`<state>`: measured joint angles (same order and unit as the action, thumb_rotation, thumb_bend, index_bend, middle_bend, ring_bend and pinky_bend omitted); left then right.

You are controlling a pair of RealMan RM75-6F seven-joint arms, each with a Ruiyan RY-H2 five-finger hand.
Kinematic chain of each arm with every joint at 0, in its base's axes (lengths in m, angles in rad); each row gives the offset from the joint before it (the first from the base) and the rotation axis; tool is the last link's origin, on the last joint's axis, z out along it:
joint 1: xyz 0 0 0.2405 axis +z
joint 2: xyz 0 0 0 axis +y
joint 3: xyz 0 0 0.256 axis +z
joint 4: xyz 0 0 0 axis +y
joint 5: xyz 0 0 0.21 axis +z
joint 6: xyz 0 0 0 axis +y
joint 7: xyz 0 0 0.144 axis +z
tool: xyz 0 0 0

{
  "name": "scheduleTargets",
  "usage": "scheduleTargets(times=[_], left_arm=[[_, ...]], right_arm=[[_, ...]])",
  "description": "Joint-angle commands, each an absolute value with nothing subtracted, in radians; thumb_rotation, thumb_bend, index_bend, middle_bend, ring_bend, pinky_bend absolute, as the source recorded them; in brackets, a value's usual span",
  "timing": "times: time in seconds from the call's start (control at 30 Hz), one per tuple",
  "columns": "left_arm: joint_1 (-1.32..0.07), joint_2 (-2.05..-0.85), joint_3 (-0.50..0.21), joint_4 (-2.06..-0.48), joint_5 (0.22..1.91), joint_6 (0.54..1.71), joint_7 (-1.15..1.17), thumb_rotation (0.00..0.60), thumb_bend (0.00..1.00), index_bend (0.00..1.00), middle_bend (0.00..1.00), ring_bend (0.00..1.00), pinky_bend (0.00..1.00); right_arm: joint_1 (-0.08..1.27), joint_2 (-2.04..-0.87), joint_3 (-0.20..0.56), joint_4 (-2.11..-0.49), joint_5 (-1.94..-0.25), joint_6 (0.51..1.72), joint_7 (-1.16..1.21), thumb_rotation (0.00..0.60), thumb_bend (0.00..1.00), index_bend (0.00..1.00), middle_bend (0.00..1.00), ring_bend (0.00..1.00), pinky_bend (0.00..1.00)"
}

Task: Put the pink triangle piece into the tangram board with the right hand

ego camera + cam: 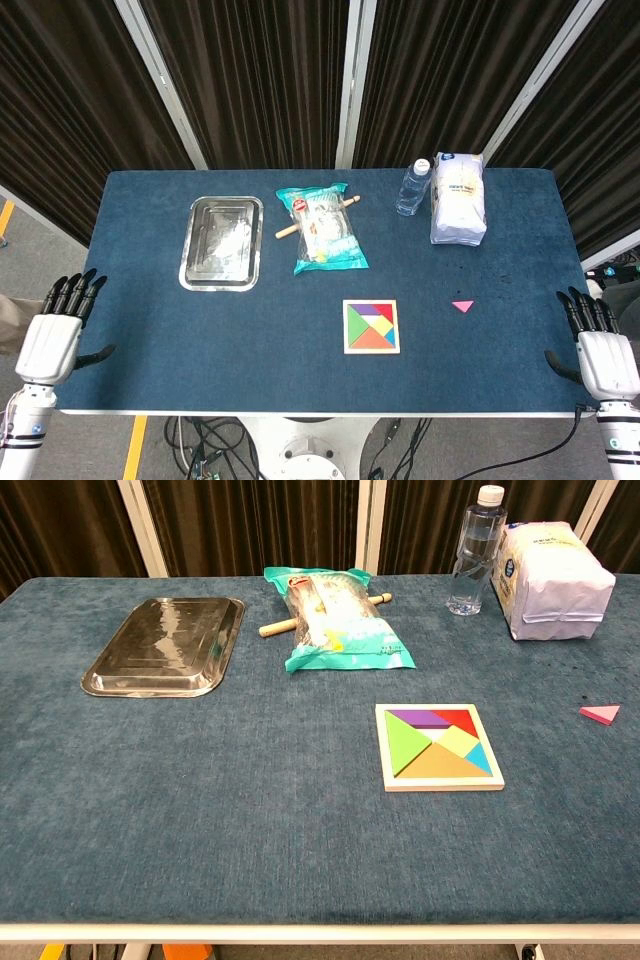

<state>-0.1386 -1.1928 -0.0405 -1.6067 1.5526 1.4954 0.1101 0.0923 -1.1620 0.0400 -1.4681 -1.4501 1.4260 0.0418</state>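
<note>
1. The left hand (48,340) rests off the left edge of the table (150,330). Its fingers are straight and a bit apart, and it holds nothing. It is not needed for this job, so it could only cause trouble if it swung in over the table.

2. The tangram board (371,326) lies flat near the front middle of the table. It looks almost full of colored pieces, so the gap left for one more is small. I think the piece could end up sitting on top of the others, or a push could slide the whole board.

3. The pink triangle piece (462,306) lies flat on the blue cloth, to the right of the board and well apart from it. It is thin and small. Big fingers could slip off it or flick it away.

4. The right hand (603,350) waits at the right edge of the table. Its fingers are straight and spread, holding nothing. It is near the triangle but not touching it.
</note>
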Motion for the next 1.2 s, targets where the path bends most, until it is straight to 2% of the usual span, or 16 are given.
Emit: scheduleTargets(times=[0.03,0.4,0.6,0.9,1.2], left_arm=[[-0.138,-1.193,-0.04,-1.607,1.552,1.495,0.109,0.6,0.0,0.0,0.0,0.0,0.0],[-0.146,-1.196,-0.039,-1.613,1.54,1.473,0.115,0.6,0.0,0.0,0.0,0.0,0.0],[-0.148,-1.19,-0.037,-1.609,1.534,1.462,0.098,0.6,0.0,0.0,0.0,0.0,0.0],[-0.146,-1.204,-0.037,-1.58,1.53,1.464,0.072,0.6,0.0,0.0,0.0,0.0,0.0],[-0.149,-1.2,-0.03,-1.573,1.521,1.441,0.062,0.6,0.0,0.0,0.0,0.0,0.0]], right_arm=[[0.091,-1.163,0.041,-1.468,-1.45,1.426,0.042,0.6,0.17,0.0,0.0,0.0,0.0],[0.097,-1.16,0.056,-1.447,-1.443,1.413,0.061,0.6,0.17,0.0,0.0,0.0,0.0],[0.168,-1.126,0.093,-1.445,-1.376,1.279,0.04,0.6,0.17,0.0,0.0,0.0,0.0],[0.331,-1.183,0.132,-1.403,-1.278,1.022,-0.075,0.6,0.17,0.0,0.0,0.0,0.0],[0.42,-1.3,0.129,-1.381,-1.188,0.917,-0.226,0.6,0.16,0.01,0.0,0.0,0.0]])
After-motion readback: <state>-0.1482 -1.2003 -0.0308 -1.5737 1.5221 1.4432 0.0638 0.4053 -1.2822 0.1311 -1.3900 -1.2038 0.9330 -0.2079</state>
